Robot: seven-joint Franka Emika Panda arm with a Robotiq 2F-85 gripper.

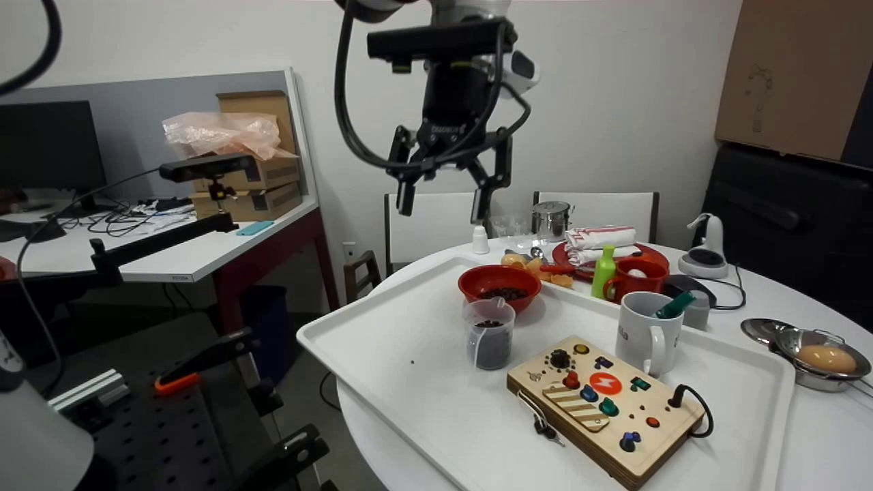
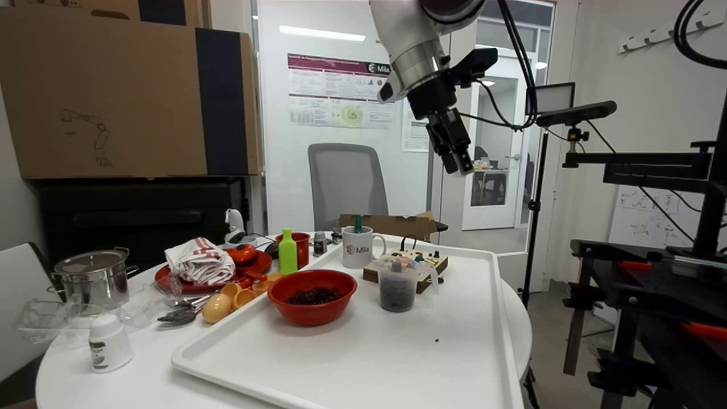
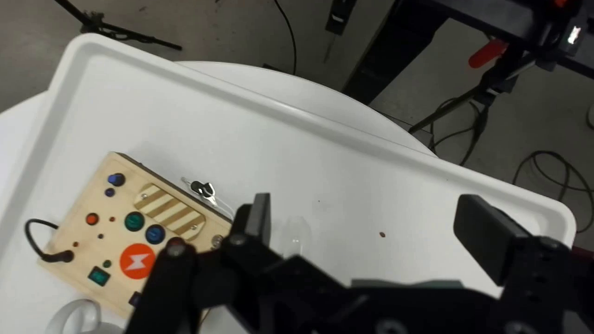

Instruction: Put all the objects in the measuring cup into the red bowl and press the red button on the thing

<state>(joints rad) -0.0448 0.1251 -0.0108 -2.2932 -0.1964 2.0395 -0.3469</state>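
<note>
Robotiq two-finger gripper [image 1: 442, 217]: black, jointed; fingers spread wide, nothing pinched; hangs well above the tray [image 1: 395, 320], a smooth white rimmed rectangle.

Measuring cup [image 1: 490, 346]: translucent greyish plastic, slightly tapered; upright on the tray. Lies below the gripper; in the wrist view what seems its clear handle [image 3: 296, 236] shows between the fingers, close to the board-side one, so a grasp would likely call for a shift that way. Handle points away from the bowl. Holds small dark pieces [image 1: 488, 324]; more than half full, as the cloudy wall shows. Pouring judged unfinished.

Red bowl [image 2: 311, 314]: glossy, round, shallow; beside the cup, not touching; contains a heap of like pieces.

Button board [image 1: 661, 447]: flat light wood, layered edges, black cable [image 1: 706, 412]; long axis running away from the cup, short end nearest it. Red knob [image 1: 571, 380] and orange-red button [image 1: 653, 422] both fitted; which is meant, uncertain.

Stray piece [image 1: 412, 362]: dark, loose on the tray.

White mug [image 1: 634, 334]: glossy, beside the board.
</note>
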